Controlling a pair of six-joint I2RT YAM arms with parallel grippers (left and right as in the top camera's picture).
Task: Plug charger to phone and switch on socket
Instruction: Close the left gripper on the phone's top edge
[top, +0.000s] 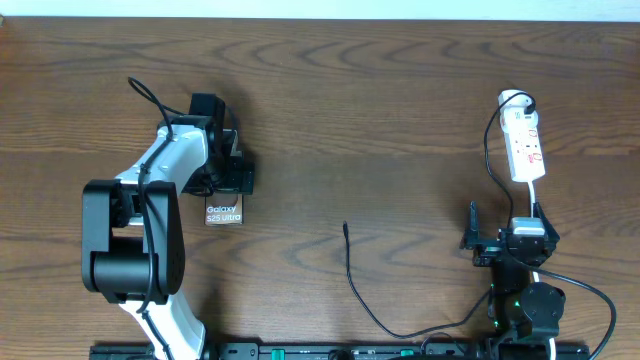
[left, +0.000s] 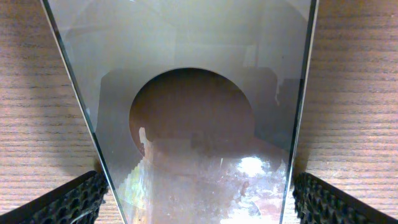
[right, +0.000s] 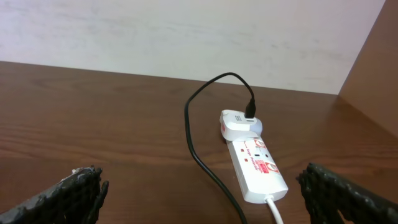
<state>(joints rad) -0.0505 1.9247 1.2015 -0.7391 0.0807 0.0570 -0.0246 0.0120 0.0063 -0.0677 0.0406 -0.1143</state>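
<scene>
Step in hand, by my reading: secure the phone before bringing the connector to it.

Left gripper hangs directly over the phone with its jaws wide, straddling it across the width. In the left wrist view the pads sit just outside the phone's long edges; I cannot tell whether they touch it. The phone lies flat on the desk.

Right gripper is also wide and holds nothing. It faces the socket.

Doing it well:
- Close squarely on the two long edges, pads level, so the glossy body does not twist or skate on the wood.
- Leave the short ends free, since the port must stay reachable. Which end carries the port, I cannot tell.
- Fetch the charger by its tip, which lies loose mid-desk, well apart from the phone.

Orientation:
- Phone: long axis runs away from the robot, lettering at the near end.
- Charger tip: points away from the robot, the cable curving back toward the right arm.
- Socket: long axis likewise near-to-far, with a white adapter at the far end and a black lead plugged into it.
</scene>
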